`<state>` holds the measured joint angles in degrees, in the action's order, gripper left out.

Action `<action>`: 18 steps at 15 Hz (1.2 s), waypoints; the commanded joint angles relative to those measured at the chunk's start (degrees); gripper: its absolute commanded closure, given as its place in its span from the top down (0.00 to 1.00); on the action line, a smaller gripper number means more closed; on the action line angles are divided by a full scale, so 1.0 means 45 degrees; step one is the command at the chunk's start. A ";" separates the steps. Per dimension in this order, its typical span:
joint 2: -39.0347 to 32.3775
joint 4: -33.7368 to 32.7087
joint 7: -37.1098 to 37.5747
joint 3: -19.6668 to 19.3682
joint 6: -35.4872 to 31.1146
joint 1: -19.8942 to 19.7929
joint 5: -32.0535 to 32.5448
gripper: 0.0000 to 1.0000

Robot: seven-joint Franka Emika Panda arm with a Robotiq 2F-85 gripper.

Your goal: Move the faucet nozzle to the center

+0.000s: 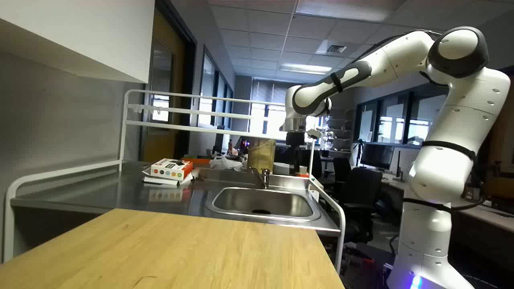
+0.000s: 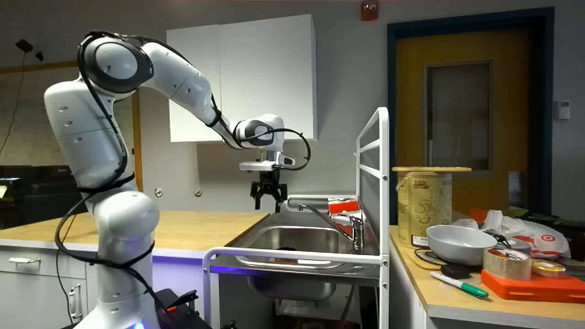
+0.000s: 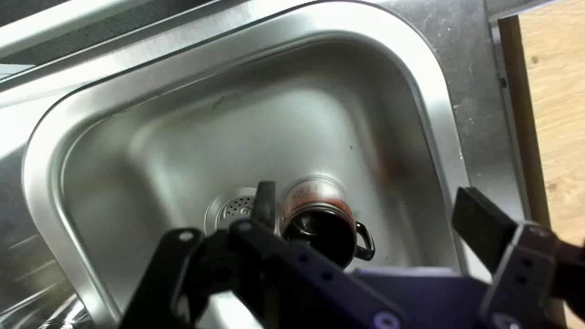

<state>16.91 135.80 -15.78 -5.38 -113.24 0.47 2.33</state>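
The faucet nozzle [image 1: 254, 174] is a thin silver metal spout at the sink's back edge, angled left. In an exterior view the nozzle [image 2: 327, 220] slants up from the tap body [image 2: 358, 234] toward the far side of the sink. A shiny bit at the lower left of the wrist view may be part of the tap. The steel sink [image 1: 265, 217] also shows in the wrist view, its rim [image 3: 441, 98] around the basin. My black gripper [image 2: 268, 208] hangs above the sink, apart from the nozzle. In the wrist view its fingers [image 3: 365, 192] are wide apart with nothing between them.
A mug [image 3: 315, 217] with a black inside and handle lies in the basin beside the drain [image 3: 235, 208]. A white rail frame [image 2: 385, 183] stands behind the tap. A red-and-white box [image 1: 171, 169] sits on the steel counter. A wooden counter [image 1: 172, 249] adjoins the sink.
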 commanded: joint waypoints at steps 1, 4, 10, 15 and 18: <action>-0.0007 -0.0029 -0.0020 0.0095 0.0012 -0.0099 -0.0029 1.00; 0.0012 -0.0067 -0.0020 0.0095 0.0011 -0.0098 -0.0029 1.00; 0.0012 -0.0069 -0.0020 0.0095 0.0010 -0.0098 -0.0029 1.00; -0.0813 -0.0893 0.0364 0.0315 0.0271 0.0017 -0.0137 1.00; -0.1833 -0.2149 0.1459 0.0729 0.0464 0.0092 -0.0166 1.00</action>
<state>13.93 133.12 -13.96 -3.98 -113.25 0.60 2.14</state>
